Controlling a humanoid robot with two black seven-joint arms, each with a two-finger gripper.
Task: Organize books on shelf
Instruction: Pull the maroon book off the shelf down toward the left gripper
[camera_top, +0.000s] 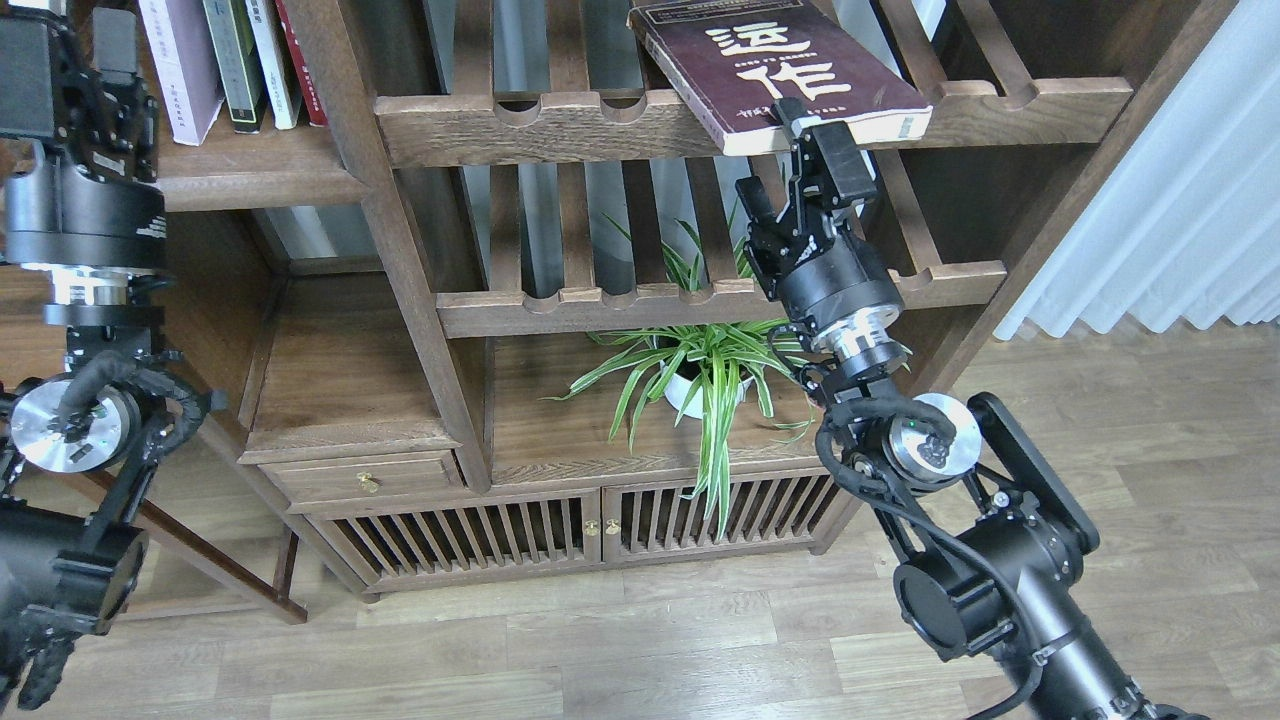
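Observation:
The thick dark maroon book (775, 70) with cream Chinese characters lies flat on the upper slatted rack, its front edge overhanging the rail. My right gripper (770, 155) is open at that edge: one finger (812, 140) reaches the book's front edge, the other is below the rail. The pale lavender-white book (182, 70) and the black-grey book (235, 65) stand upright on the solid dark-brown shelf (250, 170) at top left, beside a white and a red book. My left gripper (70, 45) is open and empty just left of the lavender book.
Two slatted racks (700, 300) with scalloped rails fill the cabinet's middle. A potted spider plant (700, 380) stands below them behind my right arm. A drawer (365, 478) and slatted doors are lower down. A white curtain (1180, 200) hangs at right.

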